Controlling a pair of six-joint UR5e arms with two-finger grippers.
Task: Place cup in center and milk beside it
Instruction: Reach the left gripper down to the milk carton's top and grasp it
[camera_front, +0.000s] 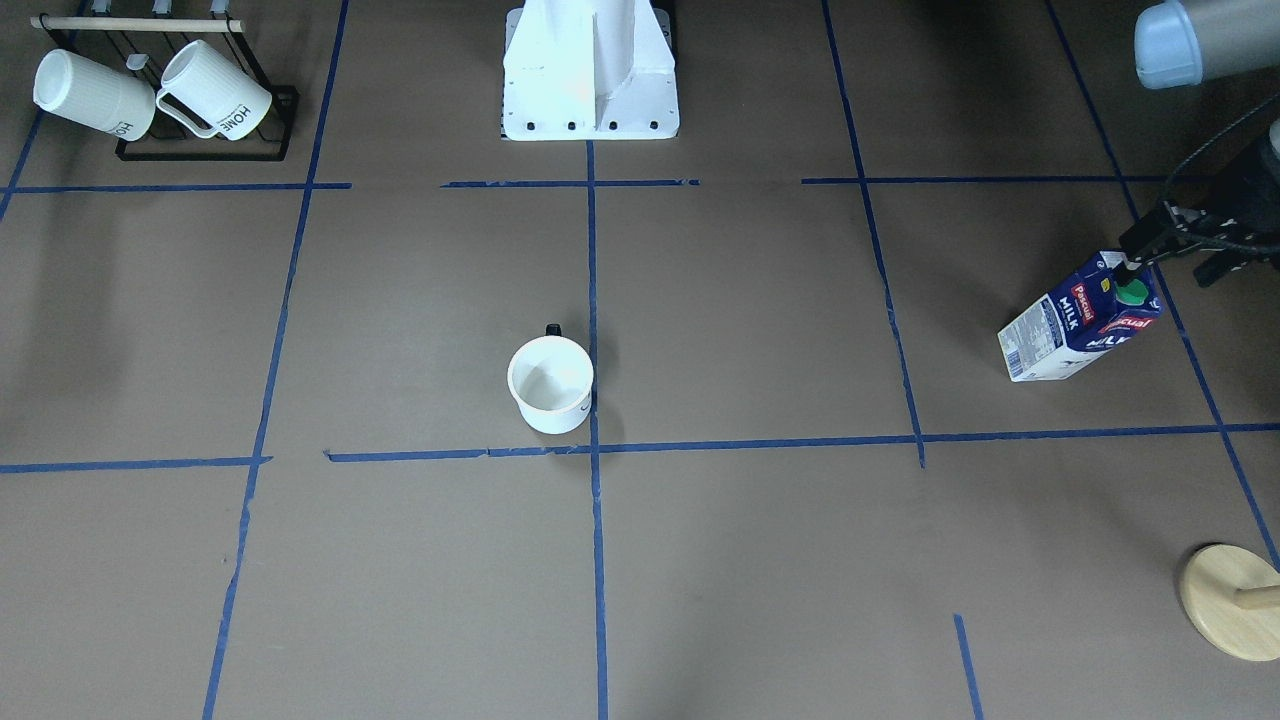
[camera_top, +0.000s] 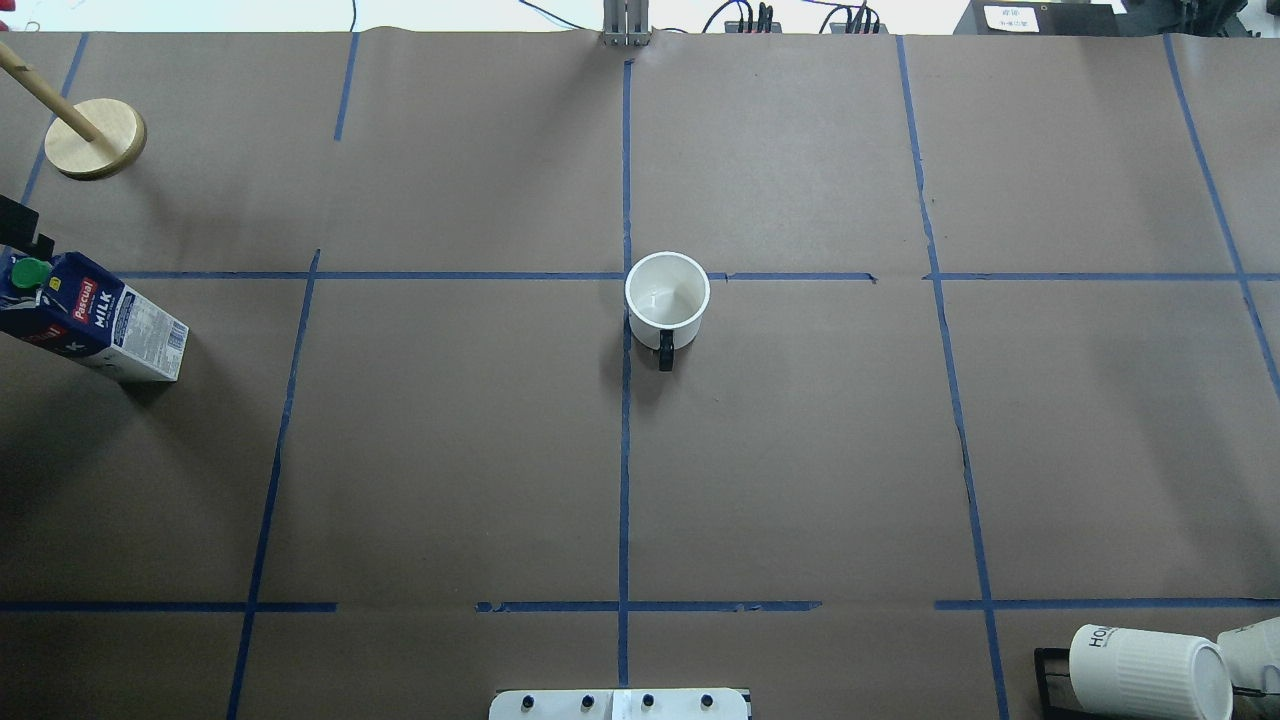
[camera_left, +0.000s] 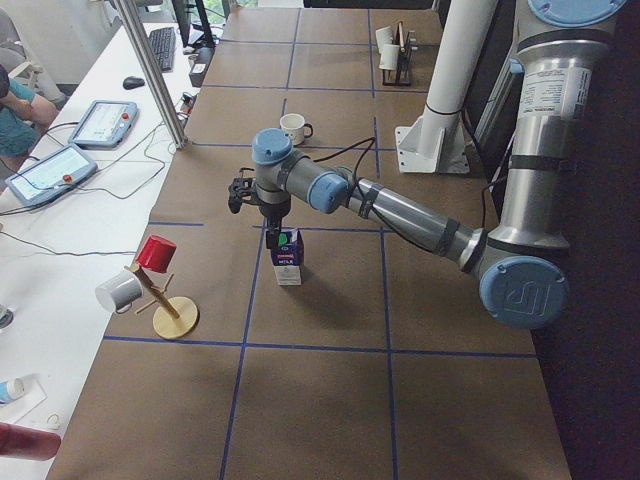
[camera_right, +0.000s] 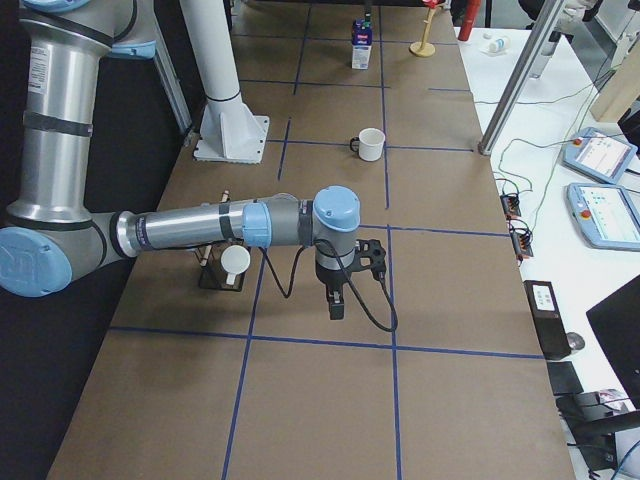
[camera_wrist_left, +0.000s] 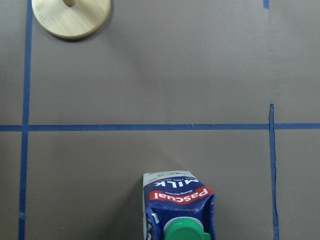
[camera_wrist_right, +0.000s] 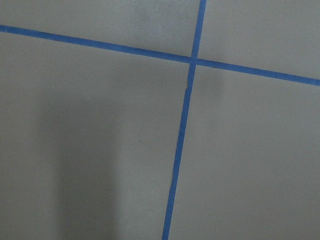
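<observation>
The cup (camera_top: 667, 300) stands up straight with its open mouth facing up, and its small black handle points back toward the robot. It sits right next to the middle cross (camera_top: 626, 276) of blue tape, just on the robot's right of the long line, and its rim covers a bit of the cross line. There is one cup like this.

There is one milk carton (camera_front: 1080, 320). It is far off on the robot's left side, well apart from the cup. It stands on its bottom, so its long side goes up and down, and the green cap is on top.

The left gripper (camera_front: 1165, 262) hangs just over the top of the milk. Its two fingers look spread apart and it is not lifting anything. One fingertip is right by the green cap, but I cannot tell if it touches.

The right gripper (camera_right: 337, 305) points down over bare brown paper, far from the cup. It is open.

Two ribbed white mugs (camera_front: 95, 95) hang on one black rack (camera_front: 200, 150) in a corner. One round wooden stand (camera_front: 1230, 600) is near the milk
</observation>
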